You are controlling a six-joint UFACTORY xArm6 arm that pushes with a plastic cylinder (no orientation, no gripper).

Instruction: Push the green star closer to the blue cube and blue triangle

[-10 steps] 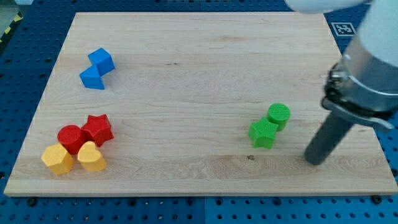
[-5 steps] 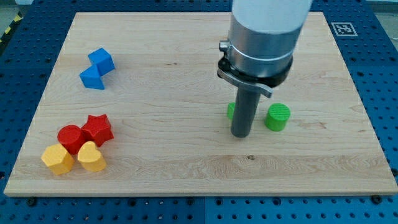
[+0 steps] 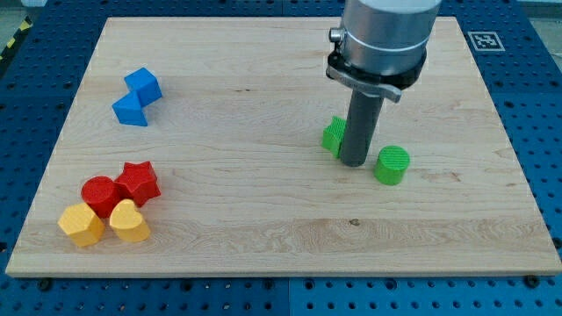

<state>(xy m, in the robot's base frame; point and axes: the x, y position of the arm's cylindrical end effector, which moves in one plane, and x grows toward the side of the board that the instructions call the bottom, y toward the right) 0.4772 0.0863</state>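
Observation:
The green star [image 3: 333, 136] lies right of the board's middle, partly hidden behind my rod. My tip [image 3: 354, 163] rests on the board against the star's right side, between it and the green cylinder [image 3: 392, 165]. The blue cube [image 3: 143, 84] and the blue triangle [image 3: 130, 110] sit touching each other at the upper left, far from the star.
A red cylinder [image 3: 99, 195], a red star [image 3: 138, 182], a yellow hexagon [image 3: 80, 225] and a yellow heart [image 3: 129, 221] cluster at the lower left. The wooden board [image 3: 263, 228] lies on a blue perforated table.
My tip swept left from the right edge, pushed the green star left and up away from the green cylinder, then moved slightly right and up to the star's right side.

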